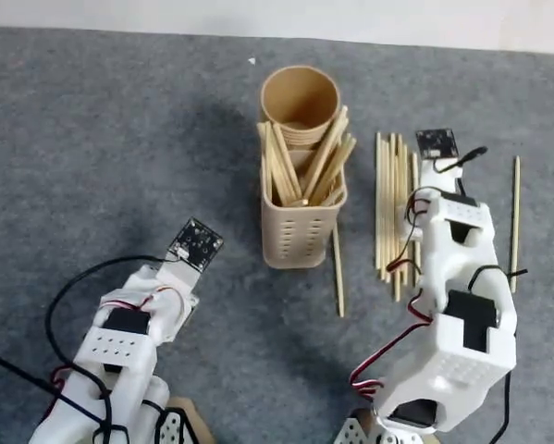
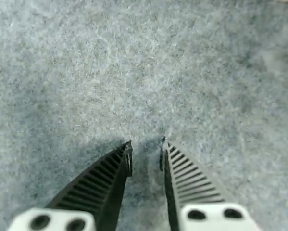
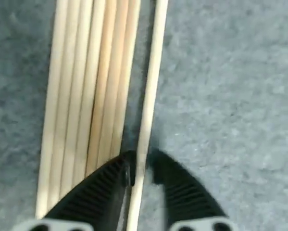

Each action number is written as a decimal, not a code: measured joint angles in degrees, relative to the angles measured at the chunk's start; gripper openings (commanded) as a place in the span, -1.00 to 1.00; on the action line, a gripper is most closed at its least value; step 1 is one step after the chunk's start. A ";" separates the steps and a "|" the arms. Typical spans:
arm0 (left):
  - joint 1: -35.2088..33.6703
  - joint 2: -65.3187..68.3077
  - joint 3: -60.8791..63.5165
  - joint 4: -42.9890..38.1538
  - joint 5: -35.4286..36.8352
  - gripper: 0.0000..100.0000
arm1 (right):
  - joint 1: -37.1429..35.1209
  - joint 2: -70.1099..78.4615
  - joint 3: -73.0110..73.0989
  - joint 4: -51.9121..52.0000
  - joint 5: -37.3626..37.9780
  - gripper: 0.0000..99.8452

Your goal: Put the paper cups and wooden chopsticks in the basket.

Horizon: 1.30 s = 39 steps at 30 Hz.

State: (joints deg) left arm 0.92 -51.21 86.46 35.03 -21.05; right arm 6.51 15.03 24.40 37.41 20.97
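A beige basket (image 1: 300, 236) stands mid-table holding stacked paper cups (image 1: 300, 97) and several wooden chopsticks (image 1: 304, 166). To its right a row of chopsticks (image 1: 392, 213) lies on the grey carpet, with the right arm (image 1: 452, 250) over its right edge. In the right wrist view my right gripper (image 3: 141, 171) is closing on a single chopstick (image 3: 151, 86) at the edge of the row (image 3: 91, 86), all still flat on the carpet. My left gripper (image 2: 146, 147) is narrowly open over bare carpet, holding nothing, down at the front left.
One chopstick (image 1: 338, 273) lies against the basket's right side, and another (image 1: 515, 222) lies alone at the far right. The left arm (image 1: 147, 319) sits front left, well apart from the basket. Grey carpet covers the table.
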 measured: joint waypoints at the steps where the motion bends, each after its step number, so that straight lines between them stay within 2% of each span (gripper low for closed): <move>1: 0.00 0.00 0.00 0.00 0.00 -0.74 | 0.00 -0.09 -0.26 0.00 -0.26 -0.99; 5: 0.00 0.00 0.00 0.00 0.00 -0.74 | -0.79 -6.33 0.44 0.97 -5.98 -0.99; 10: 0.00 0.00 0.00 0.00 0.00 -0.74 | -2.90 -27.34 0.44 0.97 -14.24 -0.99; 15: 0.00 0.00 0.00 0.00 0.00 -0.74 | -9.41 -50.37 0.44 -0.79 -19.25 -0.99; 20: 0.00 0.00 0.00 0.00 0.00 -0.74 | -19.96 -64.35 0.44 -6.24 -22.51 -0.99; 25: 0.00 0.00 0.00 0.00 0.00 -0.74 | -29.63 -66.90 6.07 -13.45 -24.00 -0.99; 30: 0.00 0.00 0.00 0.00 0.00 -0.74 | -31.03 -67.08 19.34 -24.18 -24.00 -0.98; 32: 0.00 0.00 0.00 0.00 0.00 -0.74 | -31.12 -67.08 23.82 -26.73 -24.00 -0.87; 36: 0.00 0.00 0.00 0.00 0.00 -0.74 | -31.12 -67.08 26.55 -26.55 -24.00 -0.53; 39: 0.00 0.00 0.00 0.00 0.00 -0.74 | -31.03 -68.13 24.79 -23.21 -24.00 -0.50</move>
State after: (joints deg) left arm 0.92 -51.21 86.46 35.03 -21.05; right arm -24.53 -53.10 49.19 14.20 -3.03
